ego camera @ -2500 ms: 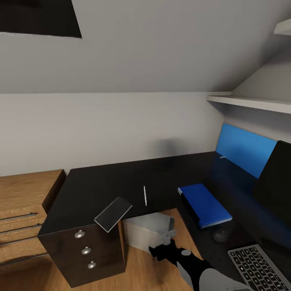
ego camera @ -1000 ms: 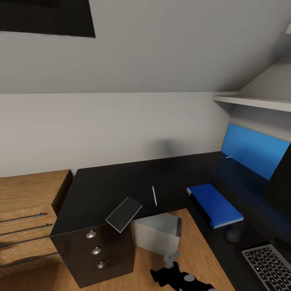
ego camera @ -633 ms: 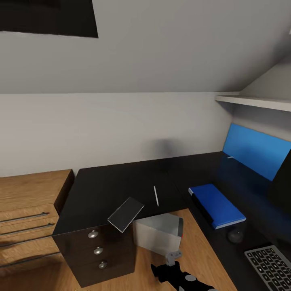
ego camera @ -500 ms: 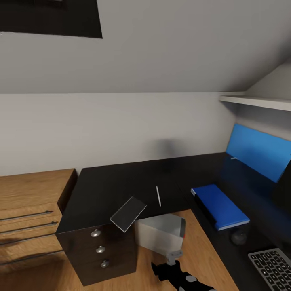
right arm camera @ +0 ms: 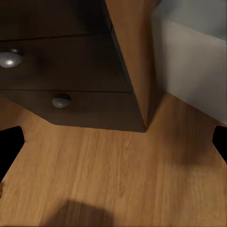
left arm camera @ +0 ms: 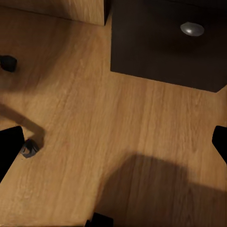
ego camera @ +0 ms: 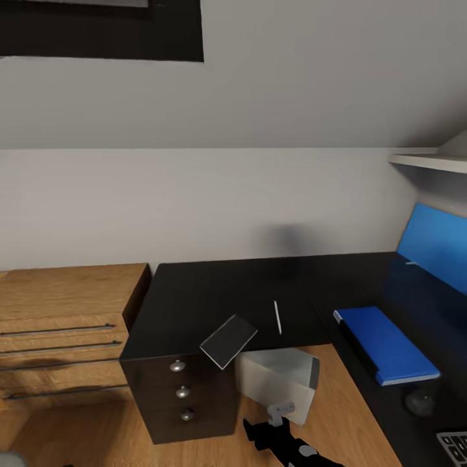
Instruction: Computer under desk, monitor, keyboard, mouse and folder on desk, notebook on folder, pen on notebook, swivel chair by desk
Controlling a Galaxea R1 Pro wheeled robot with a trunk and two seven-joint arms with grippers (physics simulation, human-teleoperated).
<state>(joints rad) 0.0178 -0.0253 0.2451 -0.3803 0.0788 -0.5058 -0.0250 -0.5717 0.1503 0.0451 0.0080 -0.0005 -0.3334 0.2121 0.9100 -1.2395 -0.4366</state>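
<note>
Both grippers are wide open and hold nothing. On the black L-shaped desk (ego camera: 194,298) a dark flat notebook (ego camera: 228,340) overhangs the front edge, a thin white pen (ego camera: 278,317) beside it, a blue folder (ego camera: 386,344) on the right wing

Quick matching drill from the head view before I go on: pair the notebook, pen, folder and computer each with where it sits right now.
Things:
1. notebook
2. pen
3. folder
4. computer

Places:
A. flat on the right wing of the desk, beside the mouse
B. on the floor under the desk
C. tilted over the desk's front edge, above the drawers
D. lying on the desk top near the inner corner

Pairs: 1-C, 2-D, 3-A, 4-B
</note>
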